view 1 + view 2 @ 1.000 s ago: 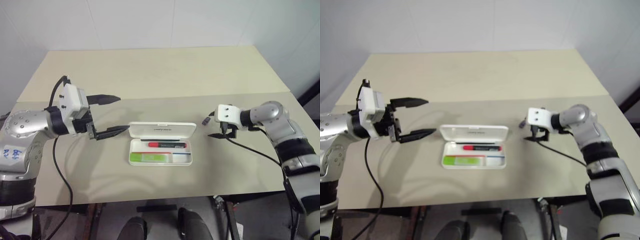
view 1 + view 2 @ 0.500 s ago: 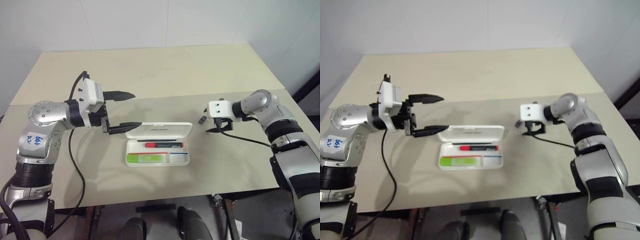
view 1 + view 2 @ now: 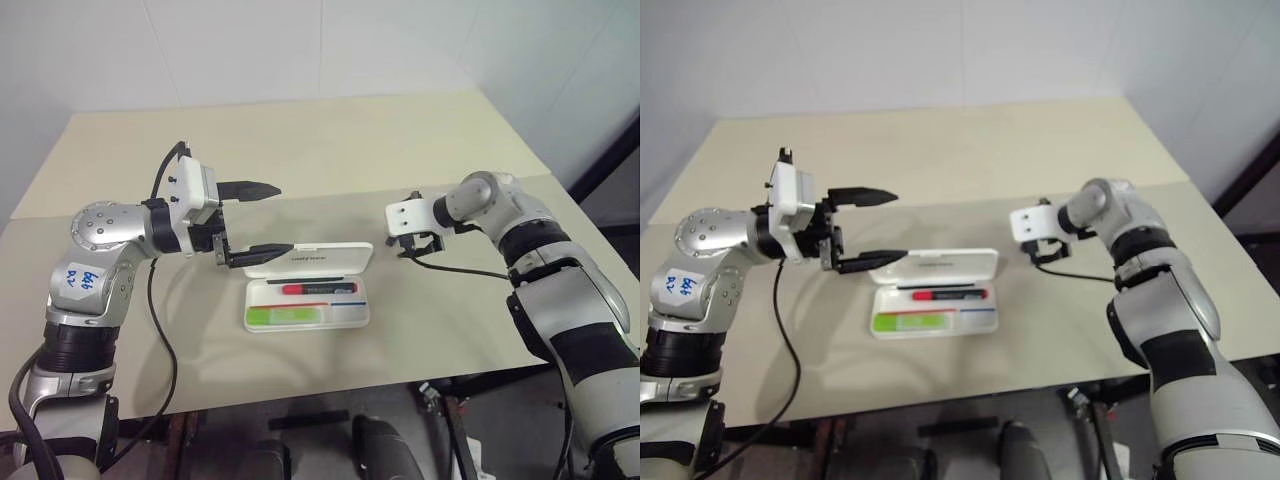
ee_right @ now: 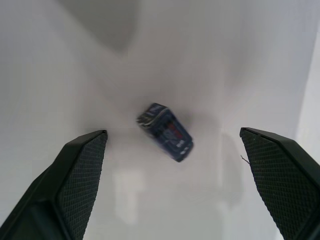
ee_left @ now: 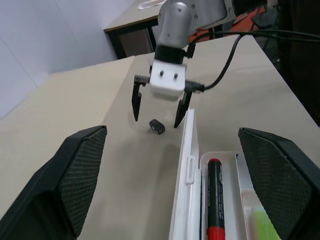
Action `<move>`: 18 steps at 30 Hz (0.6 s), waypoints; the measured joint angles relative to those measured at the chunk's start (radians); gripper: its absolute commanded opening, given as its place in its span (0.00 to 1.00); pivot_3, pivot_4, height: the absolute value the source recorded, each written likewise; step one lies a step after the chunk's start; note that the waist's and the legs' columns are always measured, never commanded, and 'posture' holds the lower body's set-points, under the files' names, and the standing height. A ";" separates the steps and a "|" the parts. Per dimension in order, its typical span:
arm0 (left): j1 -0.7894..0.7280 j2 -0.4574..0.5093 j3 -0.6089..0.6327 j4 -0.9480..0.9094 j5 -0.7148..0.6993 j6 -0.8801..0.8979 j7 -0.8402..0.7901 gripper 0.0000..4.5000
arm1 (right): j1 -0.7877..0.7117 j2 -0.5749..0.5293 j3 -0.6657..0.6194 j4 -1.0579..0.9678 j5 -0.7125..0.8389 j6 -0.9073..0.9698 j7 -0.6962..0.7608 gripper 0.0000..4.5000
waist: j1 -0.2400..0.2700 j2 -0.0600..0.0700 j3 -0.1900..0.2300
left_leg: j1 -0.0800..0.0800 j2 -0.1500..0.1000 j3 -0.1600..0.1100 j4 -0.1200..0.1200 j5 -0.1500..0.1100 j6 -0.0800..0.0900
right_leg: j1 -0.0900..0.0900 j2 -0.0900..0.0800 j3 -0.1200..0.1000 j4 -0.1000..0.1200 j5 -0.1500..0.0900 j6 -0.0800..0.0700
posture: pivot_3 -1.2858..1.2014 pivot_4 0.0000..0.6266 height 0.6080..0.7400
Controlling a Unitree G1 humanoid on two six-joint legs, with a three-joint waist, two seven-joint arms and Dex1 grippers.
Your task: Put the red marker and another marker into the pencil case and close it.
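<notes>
**Case open, both markers inside**

While the lid of the pencil case [image 3: 309, 287] stands raised at the back, the green highlighter [image 3: 293, 316] lies in the front compartment and the red marker [image 3: 317, 288] in the one behind it, on the table [image 3: 330, 150]. Beyond the case's left end, the left gripper [image 3: 262, 218] hangs spread and empty. Past the right end, the right gripper [image 3: 416, 246] is spread wide above a small dark block [image 4: 165, 132].

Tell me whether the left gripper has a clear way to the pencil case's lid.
Probably yes. The left gripper, jaws open, hangs just beside the raised lid of the pencil case, with nothing between them. The right gripper is off to the other side, over a small dark piece.
</notes>
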 measured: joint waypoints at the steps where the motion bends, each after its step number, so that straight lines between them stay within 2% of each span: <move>1: 0.001 0.000 0.000 -0.013 0.000 0.003 0.004 0.99 | 0.000 0.002 -0.001 0.005 0.000 0.011 -0.010 1.00 | 0.001 0.000 0.000 | 0.000 0.000 0.000 0.000 0.000 0.001 | 0.001 0.000 0.000 0.000 0.001 0.000 | 0.52 0.24 1.00; 12: 0.010 0.001 0.001 -0.044 -0.001 0.022 0.035 0.99 | 0.013 0.006 -0.058 0.014 0.023 0.060 -0.011 1.00 | 0.001 0.000 0.000 | 0.000 0.001 -0.003 -0.002 0.003 -0.001 | 0.000 0.002 0.000 0.000 0.004 -0.001 | 0.52 0.24 1.00; 18: -0.001 -0.003 0.001 -0.003 0.003 0.015 0.035 0.99 | 0.024 0.006 -0.094 0.014 0.047 0.086 -0.008 1.00 | -0.002 0.000 0.000 | 0.000 0.001 -0.003 -0.002 0.003 -0.001 | 0.000 0.002 0.000 -0.001 0.004 -0.001 | 0.52 0.24 1.00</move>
